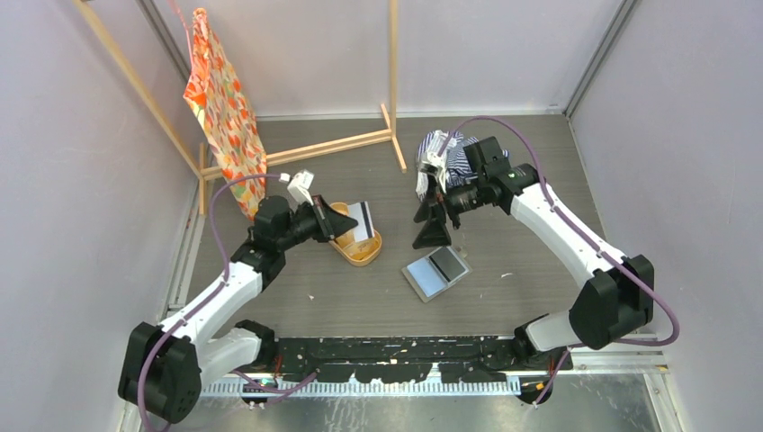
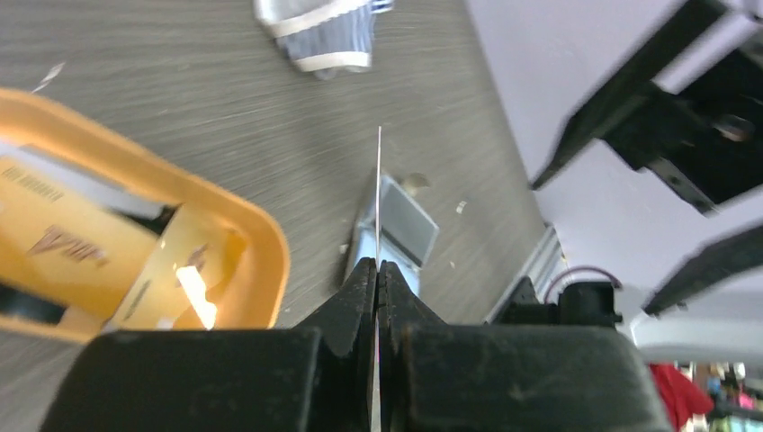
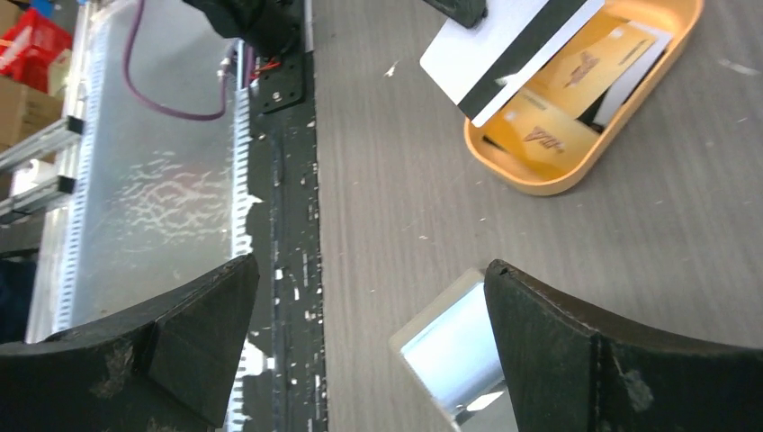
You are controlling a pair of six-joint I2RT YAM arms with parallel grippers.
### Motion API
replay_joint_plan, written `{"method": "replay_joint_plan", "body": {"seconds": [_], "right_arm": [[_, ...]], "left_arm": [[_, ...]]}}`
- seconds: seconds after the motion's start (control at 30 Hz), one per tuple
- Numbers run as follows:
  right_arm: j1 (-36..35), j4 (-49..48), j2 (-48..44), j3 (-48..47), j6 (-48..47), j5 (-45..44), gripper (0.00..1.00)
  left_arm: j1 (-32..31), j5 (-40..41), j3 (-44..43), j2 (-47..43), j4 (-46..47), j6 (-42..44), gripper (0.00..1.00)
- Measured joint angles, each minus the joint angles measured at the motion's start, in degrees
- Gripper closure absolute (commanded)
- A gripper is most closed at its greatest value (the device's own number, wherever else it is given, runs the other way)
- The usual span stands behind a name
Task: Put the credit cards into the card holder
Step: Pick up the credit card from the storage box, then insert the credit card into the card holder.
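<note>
My left gripper is shut on a white card with a black stripe, held above the oval orange tray. In the left wrist view the card shows edge-on between the closed fingers of that gripper. Orange-tan cards lie in the tray. The card holder lies open on the table, pale blue-grey inside. My right gripper is open and empty, hovering just behind the holder. The right wrist view shows the holder between its fingers, and the held card and the tray beyond.
A striped cloth lies at the back by the right arm. A patterned orange bag hangs on a wooden frame at the back left. Grey walls close in both sides. The black base rail runs along the near edge.
</note>
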State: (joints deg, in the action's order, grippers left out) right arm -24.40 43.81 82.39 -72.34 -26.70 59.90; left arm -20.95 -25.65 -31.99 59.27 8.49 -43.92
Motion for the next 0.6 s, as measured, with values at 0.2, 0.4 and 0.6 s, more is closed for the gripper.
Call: {"method": "replay_joint_plan", "body": {"seconds": [0.2, 0.4, 0.6], "right_arm": [[2.89, -6.58, -1.33, 6.14, 9.75, 4.13, 0.01], [4.76, -23.08, -1.33, 11.08, 28.65, 6.27, 0.03], [4.74, -34.49, -1.33, 12.63, 41.51, 6.27, 0.1]], "left_arm": [[-5.66, -5.68, 1.9, -0.66, 13.84, 2.12, 1.0], [-11.41, -6.78, 1.88, 2.86, 23.17, 2.05, 1.0], [-13.81, -6.03, 1.88, 5.29, 27.85, 0.44, 1.0]]}}
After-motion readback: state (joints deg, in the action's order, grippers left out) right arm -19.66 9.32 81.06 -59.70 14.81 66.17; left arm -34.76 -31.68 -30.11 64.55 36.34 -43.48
